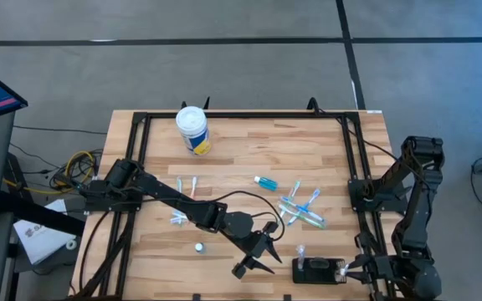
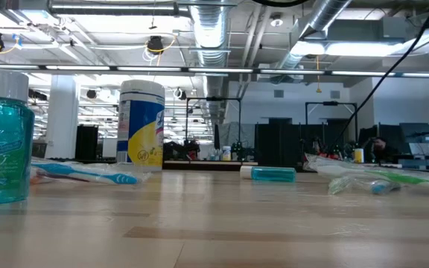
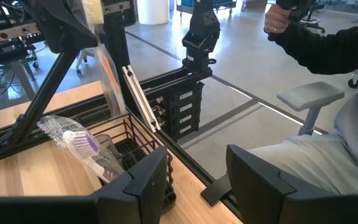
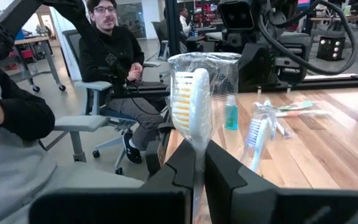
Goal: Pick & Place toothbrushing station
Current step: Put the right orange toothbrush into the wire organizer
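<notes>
The black toothbrushing station lies flat near the table's front edge, right of centre. In the left wrist view it holds a wrapped purple-bristled toothbrush. My right gripper is at the station's right end, shut on a clear-wrapped white toothbrush. My left gripper is open and empty just left of the station; its fingers face it. My right gripper pinches the wrapped toothbrush's handle between its two fingers. The head with its pale bristles stands out past the fingertips. The left wrist view shows this toothbrush slanting down toward the station; whether its lower end touches it I cannot tell.
A white-lidded yellow-and-blue tub stands at the back. A teal mouthwash bottle and wrapped toothbrushes lie mid-table; a second mouthwash bottle stands upright nearer the front, left of centre. People sit beyond the front edge.
</notes>
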Robot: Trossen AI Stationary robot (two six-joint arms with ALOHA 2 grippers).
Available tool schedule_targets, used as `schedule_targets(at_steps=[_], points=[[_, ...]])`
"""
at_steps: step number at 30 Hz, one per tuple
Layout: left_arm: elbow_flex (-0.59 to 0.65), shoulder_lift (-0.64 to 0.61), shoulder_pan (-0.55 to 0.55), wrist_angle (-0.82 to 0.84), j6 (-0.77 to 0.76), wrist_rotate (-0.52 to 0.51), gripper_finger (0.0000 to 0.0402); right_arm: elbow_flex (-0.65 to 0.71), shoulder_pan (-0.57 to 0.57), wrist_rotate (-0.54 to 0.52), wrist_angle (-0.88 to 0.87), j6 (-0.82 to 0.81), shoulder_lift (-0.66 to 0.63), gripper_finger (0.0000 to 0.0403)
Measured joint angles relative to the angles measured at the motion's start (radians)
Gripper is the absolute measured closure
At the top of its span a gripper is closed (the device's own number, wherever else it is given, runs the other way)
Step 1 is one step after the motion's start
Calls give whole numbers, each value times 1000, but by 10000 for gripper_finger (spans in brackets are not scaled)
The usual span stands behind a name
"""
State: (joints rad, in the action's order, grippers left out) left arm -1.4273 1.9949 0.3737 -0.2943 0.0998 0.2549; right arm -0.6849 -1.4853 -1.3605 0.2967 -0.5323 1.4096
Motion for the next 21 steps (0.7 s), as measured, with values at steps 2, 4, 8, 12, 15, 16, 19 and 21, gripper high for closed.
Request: schedule_targets(at_steps=[2, 4, 8, 12, 15, 16, 19, 21], points=[[0, 0, 0, 0, 0, 0, 243, 0, 0, -1, 1, -1, 2, 395], [0, 0, 0, 0, 0, 0, 243, 0, 0, -1, -1, -12, 2, 394], [0, 0, 0, 0, 0, 0, 243, 0, 0, -1, -4, -18, 2, 392], [0, 0, 0, 2, -1, 0, 243, 0, -1, -1, -4, -18, 2, 393], [0, 0, 0, 3, -1, 0, 243, 0, 0, -1, -5, -18, 2, 391], [0, 0, 0, 3, -1, 0, 243, 0, 0, -1, -6, -18, 2, 389], [0, 0, 0, 3, -1, 0, 243, 0, 0, -1, -14, -18, 2, 379], [0, 0, 0, 3, -1, 0, 243, 0, 0, -1, -20, -19, 2, 372]])
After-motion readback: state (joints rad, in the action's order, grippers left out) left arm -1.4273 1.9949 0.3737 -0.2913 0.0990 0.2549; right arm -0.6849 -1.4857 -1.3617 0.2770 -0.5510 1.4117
